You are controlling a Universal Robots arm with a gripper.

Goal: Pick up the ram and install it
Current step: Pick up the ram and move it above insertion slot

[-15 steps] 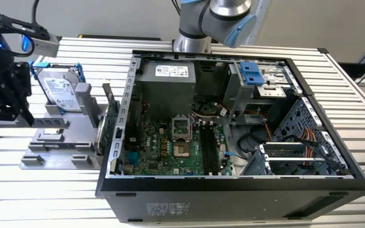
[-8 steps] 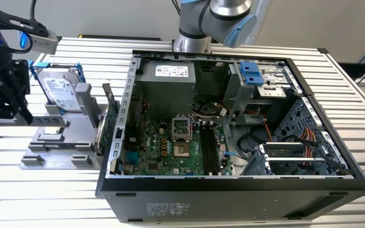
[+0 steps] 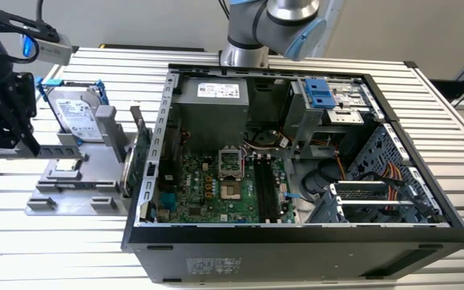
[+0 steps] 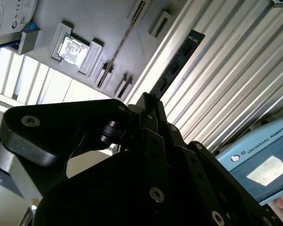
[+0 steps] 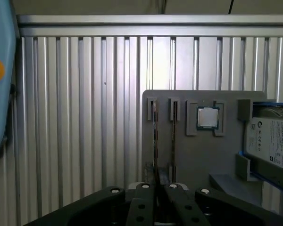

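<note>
Second wrist view, gripper (image 4: 148,102) clasping ram (image 4: 177,59), ribbed table (image 4: 236,70)

The ram (image 4: 177,59), a long, narrow, dark board with a row of small black chips along its face, was clamped near its middle in the gripper (image 4: 148,100) and stuck out on both sides of its fingertips, held over the ribbed desk (image 4: 236,70).

On the table (image 3: 46,254), the rack (image 3: 70,202) holding drive (image 3: 77,118) and processor (image 3: 67,164) stands just beside the case (image 3: 296,251), on the exterior view's left.
</note>
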